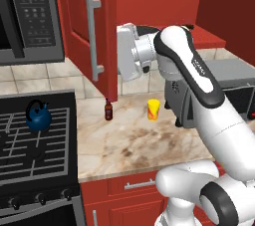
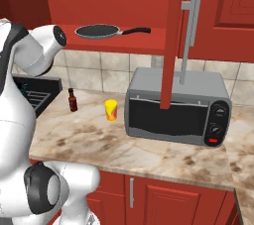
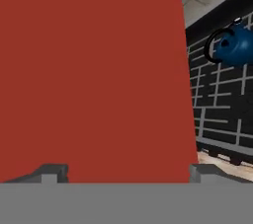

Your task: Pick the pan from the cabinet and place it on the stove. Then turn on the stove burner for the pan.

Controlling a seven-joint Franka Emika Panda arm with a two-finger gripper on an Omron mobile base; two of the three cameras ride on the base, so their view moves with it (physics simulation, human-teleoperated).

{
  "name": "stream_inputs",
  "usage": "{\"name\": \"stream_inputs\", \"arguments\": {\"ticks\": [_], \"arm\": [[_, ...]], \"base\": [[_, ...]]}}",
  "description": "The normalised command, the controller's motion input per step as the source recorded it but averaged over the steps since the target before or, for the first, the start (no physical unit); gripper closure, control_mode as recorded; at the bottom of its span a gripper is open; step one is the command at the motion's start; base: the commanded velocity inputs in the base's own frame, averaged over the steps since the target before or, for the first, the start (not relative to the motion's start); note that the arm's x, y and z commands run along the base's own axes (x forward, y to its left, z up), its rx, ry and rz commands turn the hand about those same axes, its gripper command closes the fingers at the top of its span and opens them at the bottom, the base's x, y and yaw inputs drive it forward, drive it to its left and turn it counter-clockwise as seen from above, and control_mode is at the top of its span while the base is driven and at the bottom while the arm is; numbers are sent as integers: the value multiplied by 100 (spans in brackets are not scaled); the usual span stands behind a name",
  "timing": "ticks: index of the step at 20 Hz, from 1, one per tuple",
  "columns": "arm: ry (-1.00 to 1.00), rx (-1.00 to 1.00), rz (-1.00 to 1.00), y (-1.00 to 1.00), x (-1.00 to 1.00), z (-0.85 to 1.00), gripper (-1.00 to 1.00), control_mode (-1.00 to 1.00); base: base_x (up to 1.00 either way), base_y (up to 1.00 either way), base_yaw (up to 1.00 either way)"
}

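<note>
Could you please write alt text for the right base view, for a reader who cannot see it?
A dark frying pan lies on the red shelf of the open wall cabinet, handle pointing right, above a marble counter. On the counter stand a grey toaster oven, a yellow cup and a small brown bottle; the white robot arm rises at left.

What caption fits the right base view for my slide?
Pan rests on the open red cabinet's shelf above the toaster oven, small bottle and yellow cup on the marble counter.

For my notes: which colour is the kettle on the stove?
Blue kettle, clearest in left base view.
</note>
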Motion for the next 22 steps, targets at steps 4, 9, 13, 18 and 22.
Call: {"name": "stream_inputs", "arguments": {"ticks": [4, 9, 13, 18, 22], "arm": [[0, 0, 1, 78, -3, -3, -100, -100], [-1, -2, 0, 59, -1, -3, -100, -100], [-2, -6, 0, 27, -7, -5, -100, -100], [0, -9, 0, 5, -5, -1, -100, -100], [-7, -5, 5, -23, 0, 0, -100, -100]], "base": [[0, 0, 0], [0, 0, 0], [0, 0, 0], [0, 0, 0], [0, 0, 0]]}}
